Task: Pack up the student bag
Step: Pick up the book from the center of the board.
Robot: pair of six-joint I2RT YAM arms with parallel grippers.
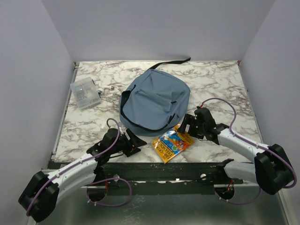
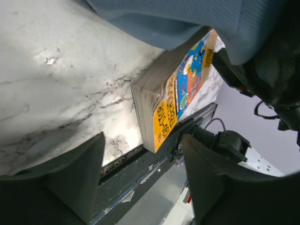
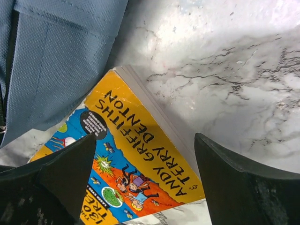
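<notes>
The dusty-blue student bag [image 1: 155,101] lies flat in the middle of the marble table, its black strap trailing toward the back. A yellow and blue paperback book [image 1: 172,142] lies just in front of it near the table's front edge, one corner tucked under the bag [image 3: 56,61]. My right gripper [image 1: 187,125] is open and hovers over the book [image 3: 140,159], its jaws straddling the cover. My left gripper [image 1: 132,145] is open and empty at the front edge, left of the book [image 2: 173,108], facing its page side.
A clear plastic box [image 1: 85,92] and small white items [image 1: 107,90] sit at the back left. The dark front rail [image 1: 164,169] runs below the table edge. White walls enclose the table on three sides.
</notes>
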